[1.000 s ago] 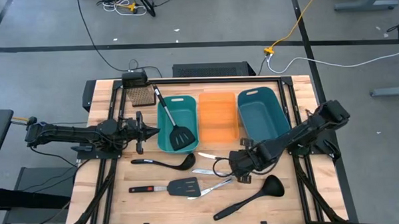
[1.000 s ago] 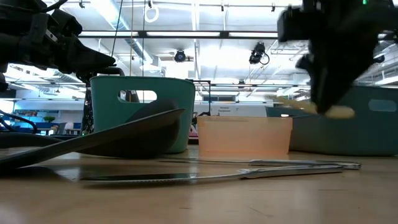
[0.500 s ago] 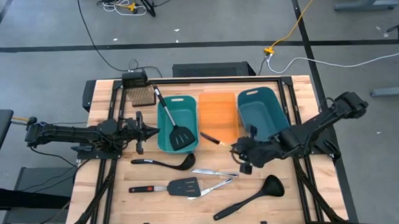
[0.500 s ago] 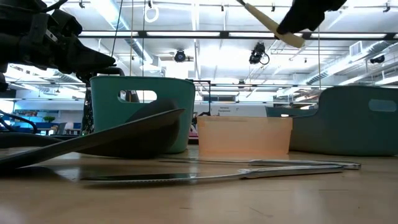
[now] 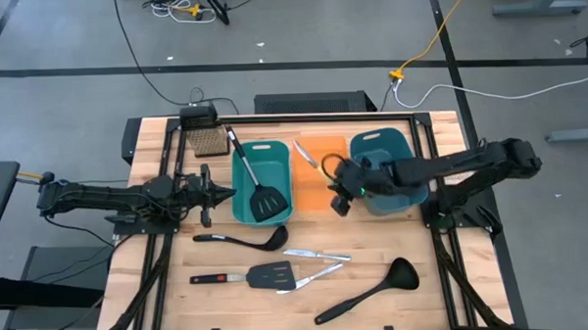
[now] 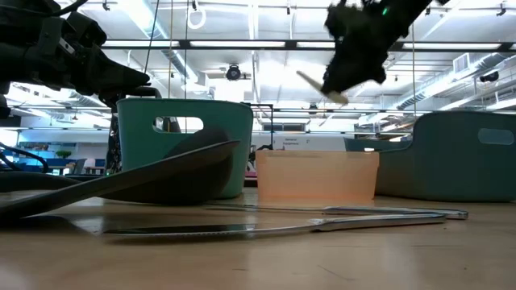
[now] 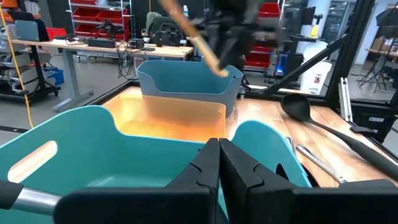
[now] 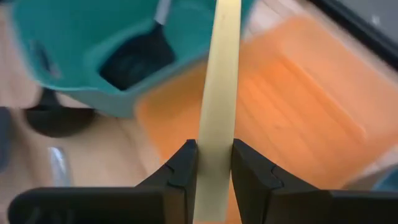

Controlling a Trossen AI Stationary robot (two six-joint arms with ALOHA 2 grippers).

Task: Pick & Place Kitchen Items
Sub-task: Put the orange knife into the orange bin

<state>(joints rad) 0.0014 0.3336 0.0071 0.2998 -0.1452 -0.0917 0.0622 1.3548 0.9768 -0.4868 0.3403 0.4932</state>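
Yellow-handled knife (image 5: 307, 152) now rides in the right gripper (image 5: 336, 176), jaws clamped on its handle, having risen from the table to above the orange bin (image 5: 315, 199); we judge release is next; left gripper (image 5: 226, 195) waits shut beside the teal bin (image 5: 243, 177).

The left pincer (image 7: 219, 163) sits low in the foreground with its two dark fingers (image 7: 205, 168) pressed together, hovering at the rim of a teal bin (image 7: 81, 143) with a handle slot in its wall. Just beyond it lies an orange bin (image 7: 171, 118), and behind that a darker blue bin (image 7: 186, 84). Above the orange bin the right pincer (image 7: 231, 34) hangs in the air, gripping a pale-handled knife (image 7: 189, 31) that slants up and away. On the wooden worktop (image 7: 339, 124) to the side lie a black ladle (image 7: 323, 124) and a silver knife (image 7: 317, 163)
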